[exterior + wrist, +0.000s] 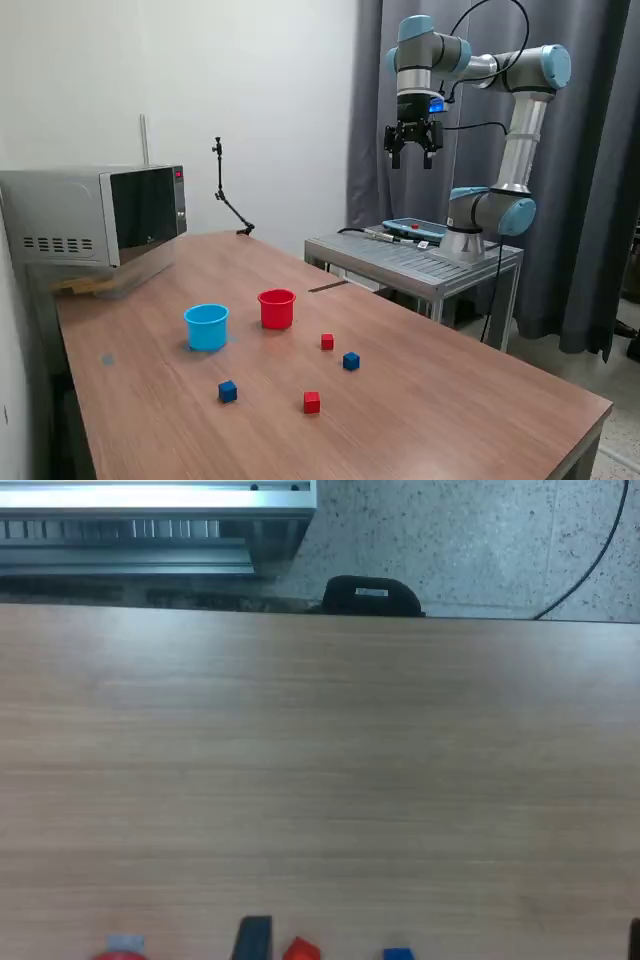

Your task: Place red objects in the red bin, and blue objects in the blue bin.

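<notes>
1. Red cubes: two on the wooden table (420, 400), one (327, 341) near the red cup (277, 308), the other (312, 402) closer to the table's front edge. Both far below the jaws.
2. Dark blue cubes: one (351, 361) between the red pair, one (228, 391) below the light blue cup (206, 326). All four cubes lie apart, outside the cups.
3. Cups stand upright, side by side, not touching.
4. Gripper (414, 150) hangs high above the table's far side, fingers spread, nothing held.
5. Microwave (95, 215) sits at the table's far corner, well away from the jaws.
</notes>
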